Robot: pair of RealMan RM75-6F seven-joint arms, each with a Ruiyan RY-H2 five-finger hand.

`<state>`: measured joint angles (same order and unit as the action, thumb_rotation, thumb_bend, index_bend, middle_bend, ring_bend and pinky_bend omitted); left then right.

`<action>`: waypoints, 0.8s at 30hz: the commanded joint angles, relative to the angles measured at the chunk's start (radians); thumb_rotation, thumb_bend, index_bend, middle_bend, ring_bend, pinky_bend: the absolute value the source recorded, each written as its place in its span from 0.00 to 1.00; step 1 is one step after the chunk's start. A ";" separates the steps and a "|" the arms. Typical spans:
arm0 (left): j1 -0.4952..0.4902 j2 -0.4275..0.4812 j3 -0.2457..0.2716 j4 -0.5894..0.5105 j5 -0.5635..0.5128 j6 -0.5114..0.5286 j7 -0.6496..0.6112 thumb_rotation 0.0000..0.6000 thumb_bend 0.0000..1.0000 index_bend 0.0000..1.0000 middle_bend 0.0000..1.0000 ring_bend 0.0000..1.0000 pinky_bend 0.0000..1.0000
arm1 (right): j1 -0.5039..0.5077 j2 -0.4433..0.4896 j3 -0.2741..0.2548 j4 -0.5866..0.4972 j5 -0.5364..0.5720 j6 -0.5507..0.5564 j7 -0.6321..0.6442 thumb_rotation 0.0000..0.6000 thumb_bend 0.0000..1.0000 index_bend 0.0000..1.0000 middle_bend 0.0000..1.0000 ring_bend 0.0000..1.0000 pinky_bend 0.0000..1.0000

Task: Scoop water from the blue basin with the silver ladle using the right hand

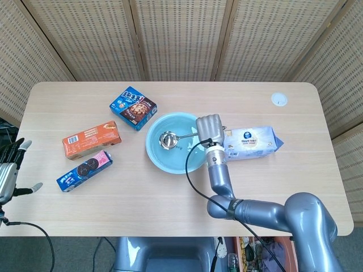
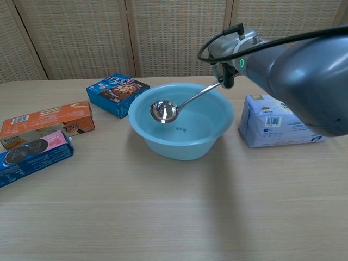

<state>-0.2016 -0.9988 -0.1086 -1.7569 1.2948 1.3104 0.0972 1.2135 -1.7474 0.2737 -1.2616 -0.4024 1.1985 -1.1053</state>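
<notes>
1. The right hand (image 1: 210, 128) is clamped on the handle end of the silver ladle (image 2: 164, 111).
2. Its bowl hangs inside the blue basin (image 1: 156, 152), toward nine o'clock.
3. The ladle looks stiff, slick and light; the handle-end hold suits it.
4. Worktop (image 1: 295, 181): the tissue pack (image 1: 252, 141) sits at three o'clock.

Head view is taken from high above, looking nearly straight down; the whole table (image 1: 170, 198) is framed, wicker screens along the top of frame. Chest view is set lower, well above the tabletop and slanting down, facing forward across the table toward the same screens, much closer in. Shared by both: blue basin (image 1: 161, 158) (image 2: 179, 147) at centre, tissue pack (image 1: 249, 141) (image 2: 283, 128) right of it, snack boxes at left. Table's far corners are seen only from the head view.
</notes>
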 commanded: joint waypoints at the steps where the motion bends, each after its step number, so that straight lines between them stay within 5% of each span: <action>1: -0.003 -0.002 -0.001 0.002 -0.007 -0.005 0.003 1.00 0.00 0.00 0.00 0.00 0.00 | 0.002 -0.062 -0.043 0.121 -0.123 -0.017 0.049 1.00 0.91 0.72 0.99 1.00 1.00; 13: -0.009 -0.004 -0.002 0.008 -0.021 -0.011 0.002 1.00 0.00 0.00 0.00 0.00 0.00 | -0.029 -0.128 -0.128 0.348 -0.287 -0.049 -0.028 1.00 0.91 0.72 0.99 1.00 1.00; 24: -0.011 -0.008 0.001 0.005 -0.019 -0.010 0.012 1.00 0.00 0.00 0.00 0.00 0.00 | -0.067 -0.122 -0.120 0.289 -0.239 -0.058 -0.255 1.00 0.92 0.73 0.99 1.00 1.00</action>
<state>-0.2129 -1.0064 -0.1076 -1.7519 1.2762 1.3005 0.1091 1.1557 -1.8736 0.1396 -0.9339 -0.6811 1.1344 -1.2827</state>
